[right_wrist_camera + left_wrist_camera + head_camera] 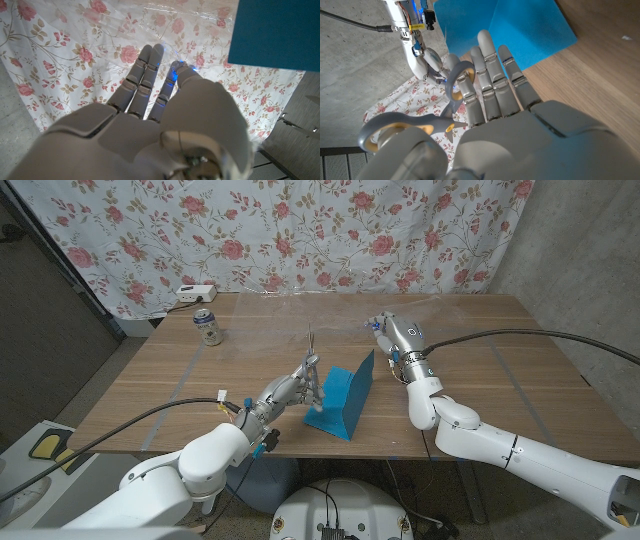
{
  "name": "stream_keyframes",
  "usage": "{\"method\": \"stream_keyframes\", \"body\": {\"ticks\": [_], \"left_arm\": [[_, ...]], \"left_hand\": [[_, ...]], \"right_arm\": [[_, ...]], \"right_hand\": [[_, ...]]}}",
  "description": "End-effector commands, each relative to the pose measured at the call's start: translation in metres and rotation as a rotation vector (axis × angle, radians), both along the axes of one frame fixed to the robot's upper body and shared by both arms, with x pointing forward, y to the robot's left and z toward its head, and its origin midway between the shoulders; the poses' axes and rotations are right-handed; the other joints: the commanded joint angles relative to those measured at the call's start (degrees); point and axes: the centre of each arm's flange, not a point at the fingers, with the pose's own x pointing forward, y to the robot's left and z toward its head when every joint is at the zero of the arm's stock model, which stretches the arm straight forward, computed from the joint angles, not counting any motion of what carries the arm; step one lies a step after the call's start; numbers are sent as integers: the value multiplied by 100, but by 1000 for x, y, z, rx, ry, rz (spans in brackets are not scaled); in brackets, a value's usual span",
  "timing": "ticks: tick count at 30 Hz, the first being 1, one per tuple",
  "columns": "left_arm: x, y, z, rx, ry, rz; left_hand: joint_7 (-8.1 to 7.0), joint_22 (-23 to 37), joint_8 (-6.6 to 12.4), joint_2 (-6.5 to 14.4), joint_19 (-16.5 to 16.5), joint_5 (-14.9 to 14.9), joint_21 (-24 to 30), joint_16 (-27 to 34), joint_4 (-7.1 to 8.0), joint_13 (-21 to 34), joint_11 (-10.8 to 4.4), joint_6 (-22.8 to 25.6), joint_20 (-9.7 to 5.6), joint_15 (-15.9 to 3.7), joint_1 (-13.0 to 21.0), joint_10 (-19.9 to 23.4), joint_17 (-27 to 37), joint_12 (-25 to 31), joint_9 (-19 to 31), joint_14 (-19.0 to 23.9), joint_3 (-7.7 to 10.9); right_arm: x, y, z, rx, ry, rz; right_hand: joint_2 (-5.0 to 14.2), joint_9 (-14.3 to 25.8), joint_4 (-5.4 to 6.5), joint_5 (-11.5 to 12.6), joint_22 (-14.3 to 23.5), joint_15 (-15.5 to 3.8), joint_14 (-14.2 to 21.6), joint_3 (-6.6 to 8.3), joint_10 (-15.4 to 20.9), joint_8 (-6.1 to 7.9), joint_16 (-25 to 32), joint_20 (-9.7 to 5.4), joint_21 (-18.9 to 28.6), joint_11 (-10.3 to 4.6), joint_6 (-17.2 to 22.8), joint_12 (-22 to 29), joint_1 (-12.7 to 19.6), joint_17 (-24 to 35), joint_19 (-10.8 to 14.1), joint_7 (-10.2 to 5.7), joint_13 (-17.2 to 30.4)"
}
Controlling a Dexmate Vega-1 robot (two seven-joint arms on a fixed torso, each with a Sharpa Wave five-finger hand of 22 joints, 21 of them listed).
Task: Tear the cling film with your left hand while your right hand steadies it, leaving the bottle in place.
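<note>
Head view: the left hand [285, 392] sits near the table's [500, 370] front edge, gripping scissors [311, 365] whose blades stick up just left of a blue box [342, 395]. The box stands open at the table's middle front. The right hand [392, 335] is raised behind and to the right of the box, fingers pinching the edge of a clear film [300, 315] that stretches leftward, faint against the wood. A can [207, 327] stands well apart at the far left, with a white power strip [196, 292] behind it at the table's rear edge. A floral curtain [300, 230] hangs behind.

Left wrist view: the left hand [500, 115] holds the grey, yellow-lined scissors [420, 125], fingers through the loops. The box [520, 25] lies beyond the fingertips, and the right hand [432, 62] shows farther off.

Right wrist view: the right hand [155, 110] has its fingers closed on the film [165, 20], which wrinkles above them against the curtain [60, 45]. The box [272, 32] fills one corner.
</note>
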Motion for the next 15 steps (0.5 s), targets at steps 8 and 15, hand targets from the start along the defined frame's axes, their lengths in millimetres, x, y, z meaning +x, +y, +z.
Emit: {"method": "stream_keyframes", "body": {"ticks": [8,15], "left_arm": [[9,-5,0,11,17,-28],[10,-6,2,11,16,-29]], "left_hand": [[535,7,-28,-41,57,-23,-18,41,1162,27,-198,218,20,1,55,213,20,16,33,17,-1517],[480,8,-30,-43,55,-24,-24,34,1164,19,-203,233,24,-3,59,222,9,10,38,17,-1519]], "right_arm": [[0,0,-4,-6,-20,10],[0,-1,-6,11,-35,14]], "right_hand": [[-46,25,14,17,11,-935,42,41,37,-38,-54,-179,108,-41,37,100,31,75,-42,11,499],[-45,28,15,17,7,-935,41,45,23,-50,-85,-192,136,-34,26,103,28,104,-73,1,489]]}}
